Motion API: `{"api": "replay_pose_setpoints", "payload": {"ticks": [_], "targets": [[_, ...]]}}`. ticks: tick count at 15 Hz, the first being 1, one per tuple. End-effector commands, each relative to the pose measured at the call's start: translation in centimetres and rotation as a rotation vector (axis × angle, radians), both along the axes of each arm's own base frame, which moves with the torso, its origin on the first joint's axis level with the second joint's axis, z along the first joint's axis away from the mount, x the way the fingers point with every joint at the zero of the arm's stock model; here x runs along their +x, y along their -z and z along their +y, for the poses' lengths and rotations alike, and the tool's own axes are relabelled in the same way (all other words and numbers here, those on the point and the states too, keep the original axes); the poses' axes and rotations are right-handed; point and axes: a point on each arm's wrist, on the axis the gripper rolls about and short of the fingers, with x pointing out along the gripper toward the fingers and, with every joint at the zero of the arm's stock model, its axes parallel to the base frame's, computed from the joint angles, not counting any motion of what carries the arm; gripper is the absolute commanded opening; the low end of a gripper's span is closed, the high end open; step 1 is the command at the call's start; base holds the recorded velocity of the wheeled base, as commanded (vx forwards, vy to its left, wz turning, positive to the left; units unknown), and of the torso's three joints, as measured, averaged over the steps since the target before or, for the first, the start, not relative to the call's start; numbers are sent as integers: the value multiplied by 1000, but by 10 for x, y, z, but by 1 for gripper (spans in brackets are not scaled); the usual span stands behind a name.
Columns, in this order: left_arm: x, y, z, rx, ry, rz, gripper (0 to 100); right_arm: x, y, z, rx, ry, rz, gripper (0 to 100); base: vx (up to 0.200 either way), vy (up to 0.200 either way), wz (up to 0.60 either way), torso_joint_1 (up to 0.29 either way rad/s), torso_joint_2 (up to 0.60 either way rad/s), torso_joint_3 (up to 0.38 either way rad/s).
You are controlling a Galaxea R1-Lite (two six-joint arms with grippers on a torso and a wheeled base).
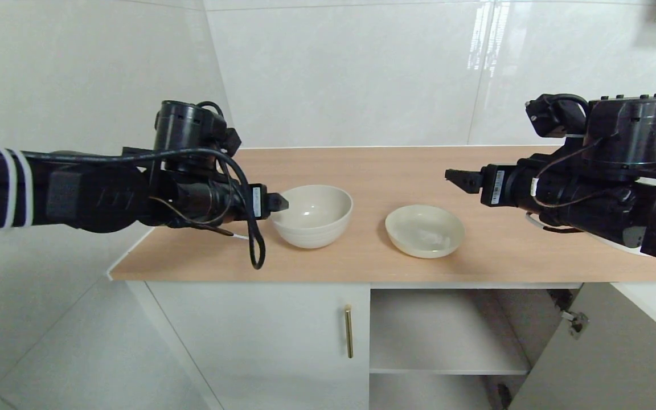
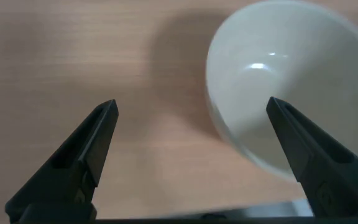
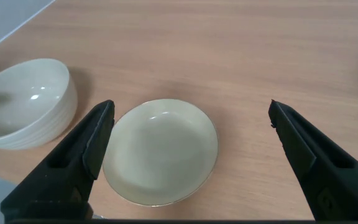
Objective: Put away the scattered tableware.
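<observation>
Now left tool [image 2: 191, 103] gapes at bowl [image 2: 278, 68]; right tool [image 3: 190, 103] gapes near dish [image 3: 160, 149].

Both arms are matte black with round, drum-shaped joint housings. The left arm [image 1: 77, 193] wears 2 white cable ties [image 1: 12, 188] and a looping black cable [image 1: 251, 228]; the right arm [image 1: 607, 171] carries a white label [image 1: 497, 187]. The left gripper [image 2: 191, 106] and right gripper [image 3: 191, 106] each have 2 fingers [image 2: 86, 155], black and wedge-shaped.

Probably a kitchen, glossy white wall tiles [image 1: 351, 74] backing a wooden countertop [image 1: 396, 171], bowl [image 1: 313, 215] sitting on it, white cabinet [image 1: 248, 336] below standing open.
</observation>
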Motion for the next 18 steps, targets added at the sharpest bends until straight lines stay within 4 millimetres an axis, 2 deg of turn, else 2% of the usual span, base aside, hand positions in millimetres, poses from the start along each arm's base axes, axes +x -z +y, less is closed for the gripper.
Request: {"api": "replay_pose_setpoints", "payload": {"ticks": [1, 4, 5, 11, 13, 16, 18], "targets": [[11, 19, -10, 18, 11, 43, 100, 0, 0, 0, 0, -1, 1, 100, 0, 0, 0, 0, 0, 0], [12, 21, -12, 20, 17, 49, 100, -1, 0, 0, 0, -1, 1, 100, 0, 0, 0, 0, 0, 0], [11, 22, -14, 20, 21, 51, 0, -1, 0, 0, 0, -1, 1, 100, 0, 0, 0, 0, 0, 0], [13, 15, -17, -38, 5, 0, 0, -1, 0, -1, 0, 0, 1, 100, 0, 0, 0, 0, 0, 0], [11, 6, -17, -99, -16, -40, 0, -1, 1, -1, -13, 0, 27, 100, 0, 0, 0, 0, 0, 0], [-15, -24, -6, -143, -18, -111, 0, 0, 2, -1, -54, 20, 101, 100, 0, 0, 0, 0, 0, 0], [-45, -52, 2, -176, 0, -180, 0, 4, 5, 0, -123, 73, 207, 100, 0, 0, 0, 0, 0, 0]]}}
